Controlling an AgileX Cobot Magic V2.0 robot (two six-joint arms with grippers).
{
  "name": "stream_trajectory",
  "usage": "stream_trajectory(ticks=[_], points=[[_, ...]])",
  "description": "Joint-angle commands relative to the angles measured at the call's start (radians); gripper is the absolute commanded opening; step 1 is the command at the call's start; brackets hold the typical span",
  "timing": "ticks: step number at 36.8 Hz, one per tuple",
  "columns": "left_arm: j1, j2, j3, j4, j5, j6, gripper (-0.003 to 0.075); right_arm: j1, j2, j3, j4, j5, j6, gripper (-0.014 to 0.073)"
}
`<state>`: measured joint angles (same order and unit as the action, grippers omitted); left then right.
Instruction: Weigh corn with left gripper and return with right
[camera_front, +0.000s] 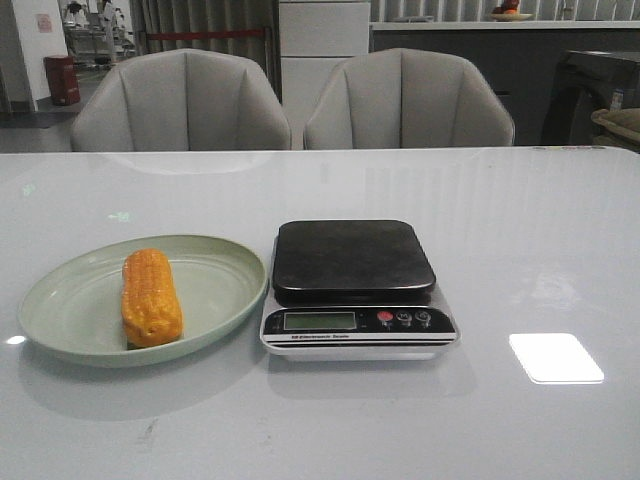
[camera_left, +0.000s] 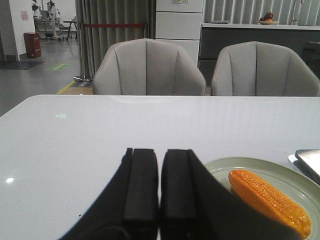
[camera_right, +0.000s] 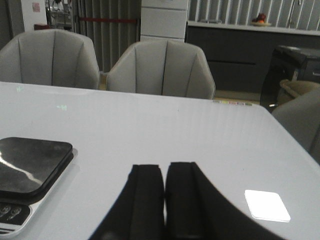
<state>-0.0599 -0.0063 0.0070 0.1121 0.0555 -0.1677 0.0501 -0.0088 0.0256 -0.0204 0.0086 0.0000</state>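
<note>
Lying: short orange-yellow kernelled corn cob (camera_front: 151, 297) on pale green plate (camera_front: 60, 290), white worktop (camera_front: 520, 240).
Handling: judged light, rigid, rounded; best gripped mid-length.
Pincers: left pincer (camera_left: 159, 200) and right pincer (camera_right: 164, 200) both closed, empty.

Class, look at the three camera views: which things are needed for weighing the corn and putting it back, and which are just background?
Needed for the job:
corn
green plate
scale
left gripper, shut, empty
right gripper, shut, empty

Just background:
two grey chairs
table, which only bears the rest
red bin

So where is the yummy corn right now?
In the front view, the corn lies on the green plate on the table's left side, just left of the kitchen scale.
</note>
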Motion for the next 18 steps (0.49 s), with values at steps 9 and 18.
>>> stream_trajectory(ticks=[9, 18], points=[[0.001, -0.019, 0.031, -0.006, -0.080, -0.001, 0.0114, -0.011, -0.020, 0.010, -0.021, -0.107, -0.005, 0.0183], [0.001, -0.019, 0.031, -0.006, -0.080, -0.001, 0.0114, -0.011, -0.020, 0.010, -0.021, -0.107, -0.005, 0.0183]])
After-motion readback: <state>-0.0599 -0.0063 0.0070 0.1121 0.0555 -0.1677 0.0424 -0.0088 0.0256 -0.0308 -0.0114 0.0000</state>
